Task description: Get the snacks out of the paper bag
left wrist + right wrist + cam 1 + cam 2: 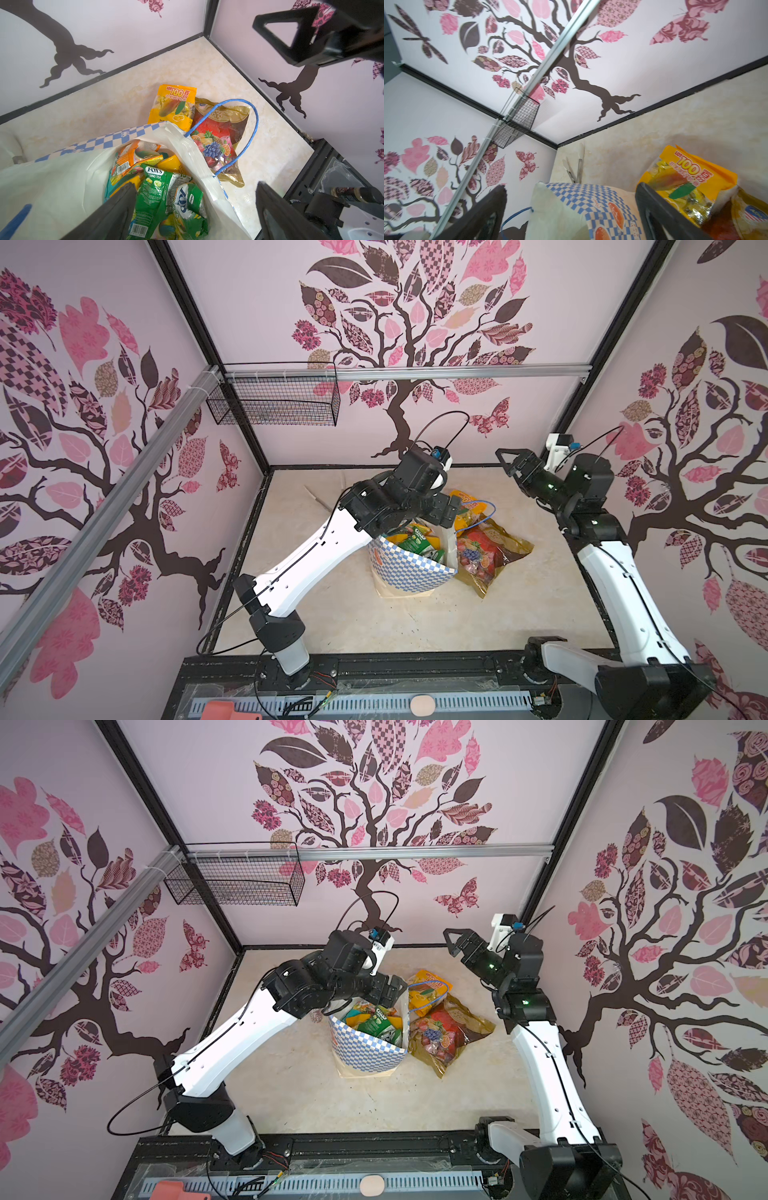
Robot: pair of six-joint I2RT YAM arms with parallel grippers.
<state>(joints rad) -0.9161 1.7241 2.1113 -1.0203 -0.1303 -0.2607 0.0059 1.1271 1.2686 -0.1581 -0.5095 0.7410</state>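
Standing upright near the middle of the surface (332, 614), the paper bag (411, 568) has its mouth spread wide. That keeps its contents reachable from above.

Two snacks already lie outside it, on the surface just beside the bag on the right arm's side. These are a yellow-orange packet (172, 104) and a gold-red packet (220, 133) with a fruit picture, overlapping at their edges. One blue cord handle (254, 124) of the bag droops across the gold-red packet, so that packet likely lies too close to the bag for comfort.

The left hand (193, 188) hangs over the bag's mouth with its jaws spread and pinches nothing. In the left wrist view one finger sits above the packets inside. The other sits outside the white-lined wall, so the hand straddles that wall rather than a single packet. Directly beneath it is a crumpled green packet (158, 191), with an orange packet (126, 158) deeper in; these are not yet out. The green one looks the likeliest pick, though the outer finger would probably need to come inside the rim first.

The right hand (514, 466) is raised high near the back wall, well apart from the bag. It is spread and empty, apparently kept clear so the left arm has room.
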